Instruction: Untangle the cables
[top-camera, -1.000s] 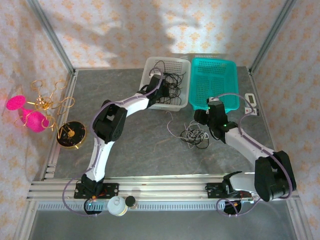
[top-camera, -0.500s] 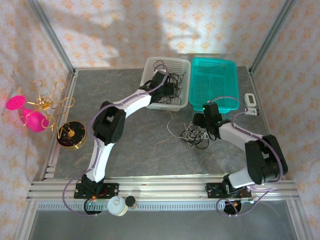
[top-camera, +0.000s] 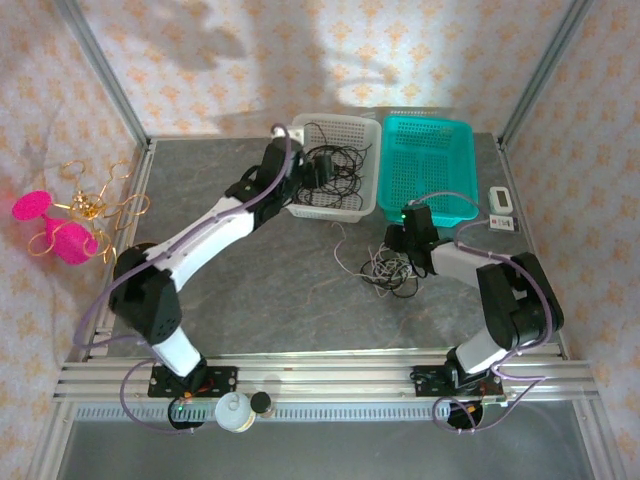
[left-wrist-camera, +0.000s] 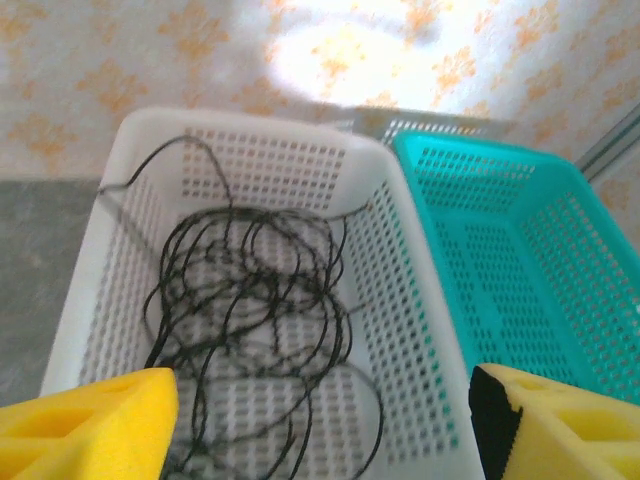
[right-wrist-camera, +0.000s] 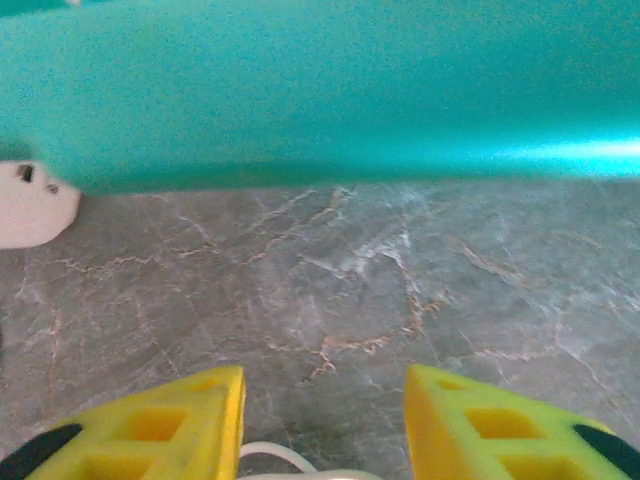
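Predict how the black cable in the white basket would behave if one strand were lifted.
The black cable is thin and lies in loose, uneven loops, so it would probably droop limply. Its loops cross one another, so lifting one strand would likely drag others along. It looks light, yet might snag on the perforated walls of the white basket.

Table (top-camera: 260, 300): grey marbled slab, with an aluminium rail along the near edge. Dial centred on the slab.
- 12 o'clock: white basket (top-camera: 330, 209), standing against the far edge.
- 1 o'clock: teal basket (top-camera: 430, 165), just beside the white one. Their side walls run parallel; the overhead view is too coarse to tell whether they touch.
- 4 o'clock: tangle of cables (top-camera: 392, 272), black and white, on bare slab near the teal basket's front wall. One pale strand trails towards centre.
- 2 o'clock: small white box (top-camera: 502, 205), by the right edge.
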